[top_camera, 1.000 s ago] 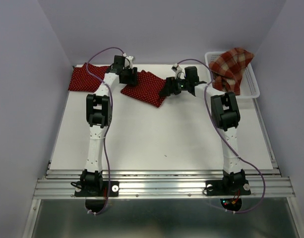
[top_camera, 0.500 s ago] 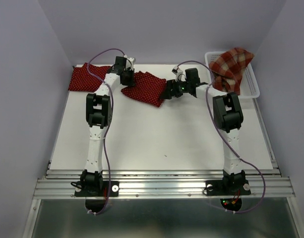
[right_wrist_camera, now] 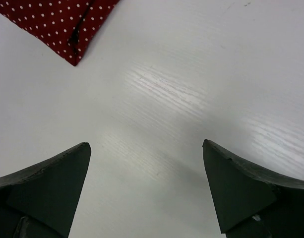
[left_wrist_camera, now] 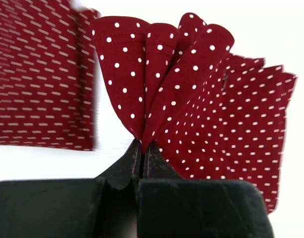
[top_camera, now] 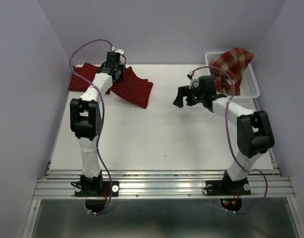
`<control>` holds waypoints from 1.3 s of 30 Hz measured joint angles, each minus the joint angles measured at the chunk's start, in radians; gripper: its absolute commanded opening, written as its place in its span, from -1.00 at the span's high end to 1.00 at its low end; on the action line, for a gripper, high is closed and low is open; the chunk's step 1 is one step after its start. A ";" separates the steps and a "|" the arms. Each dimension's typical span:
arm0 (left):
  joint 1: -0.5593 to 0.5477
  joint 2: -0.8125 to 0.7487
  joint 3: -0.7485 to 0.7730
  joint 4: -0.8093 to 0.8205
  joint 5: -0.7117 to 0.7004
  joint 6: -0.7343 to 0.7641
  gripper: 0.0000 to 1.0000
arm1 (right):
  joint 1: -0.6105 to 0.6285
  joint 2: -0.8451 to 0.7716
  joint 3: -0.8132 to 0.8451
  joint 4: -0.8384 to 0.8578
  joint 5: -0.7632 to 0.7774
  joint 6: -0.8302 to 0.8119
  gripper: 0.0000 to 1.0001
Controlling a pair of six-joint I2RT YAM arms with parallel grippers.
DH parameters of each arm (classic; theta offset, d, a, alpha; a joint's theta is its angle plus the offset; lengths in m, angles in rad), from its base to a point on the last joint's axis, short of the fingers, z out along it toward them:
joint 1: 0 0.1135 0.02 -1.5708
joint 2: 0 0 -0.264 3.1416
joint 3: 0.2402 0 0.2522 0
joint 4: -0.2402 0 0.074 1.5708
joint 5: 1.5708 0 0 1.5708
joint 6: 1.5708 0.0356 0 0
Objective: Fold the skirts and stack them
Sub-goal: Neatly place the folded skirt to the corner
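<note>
One dark red polka-dot skirt lies at the back left of the table, bunched into pleats where my left gripper holds its edge. In the left wrist view my left gripper is shut on that skirt, the jaws pinching a gathered fold. A second polka-dot skirt lies flat just to its left, blurred in the wrist view. The red-and-cream plaid skirt is heaped in the basket. My right gripper hovers open over bare table, apart from the skirt's corner.
The white mesh basket stands at the back right corner. Purple walls close in the table on the left, back and right. The metal rail with both arm bases runs along the near edge.
My left gripper has shut on the polka-dot skirt and pulled it left and back. My right arm has drawn away to the right, off the skirt, staying open.
</note>
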 measured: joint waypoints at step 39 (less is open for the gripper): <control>0.067 -0.067 0.144 0.144 -0.229 0.345 1.00 | 0.000 -0.400 -0.251 0.097 0.229 0.009 -1.00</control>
